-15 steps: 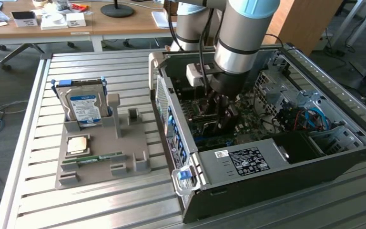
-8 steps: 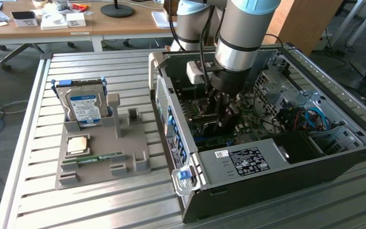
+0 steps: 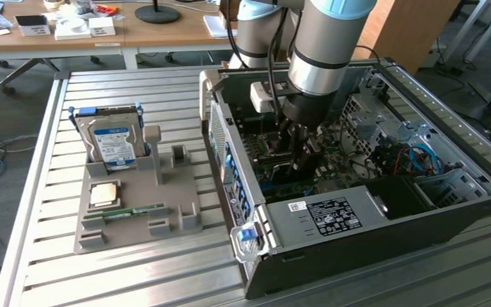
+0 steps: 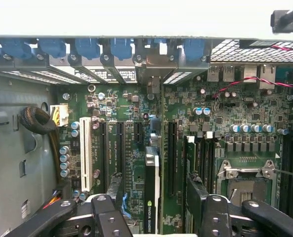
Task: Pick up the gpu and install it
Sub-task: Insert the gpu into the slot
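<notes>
gpu [image 4: 151,190]: seen edge-on in the wrist view, standing upright in a motherboard slot between the two black fingers, its dark face and green board edge showing; it appears seated or close to seated, though how fully cannot be told.
Handling: judged light, stiff and thin; the board and its edge connector are fragile, so force is best applied straight down along the top edge, never by twisting.
Hold: best taken by the two flat faces near the top edge, clear of the components and of the silvery bracket.
gripper [image 4: 158,210]: released, the fingers [image 4: 115,190] spread to either side of the card with a gap on each side; nothing is grasped.
motherboard [image 4: 235,113]: green, lying inside the open computer case [image 3: 450,217], with empty slots beside the card.
Fixture tray [image 3: 169,192]: on the exterior view's left, well apart from the case, holding a hard drive [image 3: 114,144] and a memory stick [image 3: 126,212].
</notes>
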`<action>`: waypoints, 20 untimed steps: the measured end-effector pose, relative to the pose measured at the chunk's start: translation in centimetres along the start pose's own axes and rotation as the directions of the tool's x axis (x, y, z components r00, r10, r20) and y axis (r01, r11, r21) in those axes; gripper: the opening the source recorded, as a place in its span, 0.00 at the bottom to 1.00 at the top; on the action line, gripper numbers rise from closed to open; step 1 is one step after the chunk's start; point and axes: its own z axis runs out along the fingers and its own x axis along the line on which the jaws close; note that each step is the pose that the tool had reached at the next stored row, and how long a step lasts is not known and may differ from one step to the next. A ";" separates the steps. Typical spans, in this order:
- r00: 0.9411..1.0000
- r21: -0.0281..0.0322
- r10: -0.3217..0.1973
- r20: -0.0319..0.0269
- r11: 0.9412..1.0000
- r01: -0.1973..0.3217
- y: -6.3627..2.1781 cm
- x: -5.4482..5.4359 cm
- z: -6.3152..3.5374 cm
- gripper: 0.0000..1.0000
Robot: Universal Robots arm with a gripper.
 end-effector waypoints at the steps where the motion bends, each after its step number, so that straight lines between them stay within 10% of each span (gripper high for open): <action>1: 1.000 0.000 0.000 0.000 1.000 0.000 0.00 0.0 0.00 0.64; 20: 1.000 0.000 0.000 0.000 1.000 0.000 -0.02 0.0 -1.83 0.64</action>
